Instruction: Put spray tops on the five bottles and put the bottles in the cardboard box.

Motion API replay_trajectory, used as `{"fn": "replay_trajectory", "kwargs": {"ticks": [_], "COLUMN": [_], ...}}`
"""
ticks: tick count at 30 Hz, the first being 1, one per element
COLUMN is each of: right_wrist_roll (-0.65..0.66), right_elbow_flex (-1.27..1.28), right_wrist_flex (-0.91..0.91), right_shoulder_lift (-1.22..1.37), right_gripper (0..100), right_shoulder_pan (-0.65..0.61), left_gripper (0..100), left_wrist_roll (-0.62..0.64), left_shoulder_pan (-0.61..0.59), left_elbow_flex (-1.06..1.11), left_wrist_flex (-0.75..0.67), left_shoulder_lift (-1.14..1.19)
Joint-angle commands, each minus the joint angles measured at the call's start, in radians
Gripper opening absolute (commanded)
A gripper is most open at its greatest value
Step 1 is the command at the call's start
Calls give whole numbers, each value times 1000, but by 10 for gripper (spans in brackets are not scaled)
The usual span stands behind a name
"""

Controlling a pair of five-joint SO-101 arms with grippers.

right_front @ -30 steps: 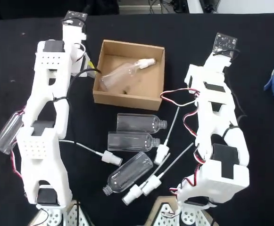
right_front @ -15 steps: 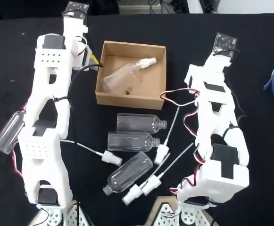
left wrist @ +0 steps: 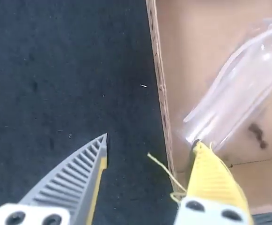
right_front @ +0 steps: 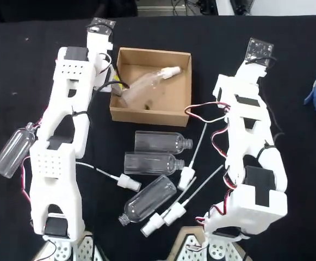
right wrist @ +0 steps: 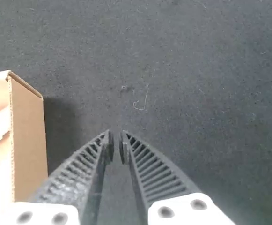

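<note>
So: one capped bottle (right_front: pixel 144 86) in the cardboard box (right_front: pixel 147 115), four bare bottles (right_front: pixel 155 163) and four loose spray tops (right_front: pixel 129 182) on the table, left gripper (left wrist: pixel 150 139) spread across the box wall, right gripper (right wrist: pixel 115 138) pinched together.

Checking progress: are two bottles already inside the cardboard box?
No, the cardboard box holds a single bottle, its spray top fitted.

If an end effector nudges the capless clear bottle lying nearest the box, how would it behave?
The clear capless plastic bottle lies on its round side, so it would probably roll. It looks empty, so it is likely light. Its smooth wall may slip in a grasp.
</note>
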Motion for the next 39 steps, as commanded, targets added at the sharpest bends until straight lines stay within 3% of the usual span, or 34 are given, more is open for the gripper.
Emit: {"fn": "replay_trajectory", "kwargs": {"ticks": [1, 6, 16, 29, 34, 39], "right_wrist_roll": [-3, -3, -3, -3, -3, -3], "right_elbow_flex": [-44, -44, -44, -44, -44, -44], "right_wrist_flex": [-18, -18, -18, -17, -17, -17], "right_shoulder_lift": [-4, -4, -4, -4, -4, -4], "right_gripper": [14, 14, 14, 14, 14, 14], "right_shoulder_pan": [-3, -3, -3, -3, -5, -5], "left_gripper": [154, 62, 30, 31, 148, 146], "left_wrist_roll": [9, 8, 8, -2, 6, -9], "left_shoulder_pan": [8, 4, -24, -137, -131, -131], "left_elbow_flex": [-10, -8, -54, -27, -35, -102], "left_wrist_flex": [51, 104, 264, 339, 370, 373], "left_shoulder_lift": [-9, -15, -18, -18, -18, -18]}}
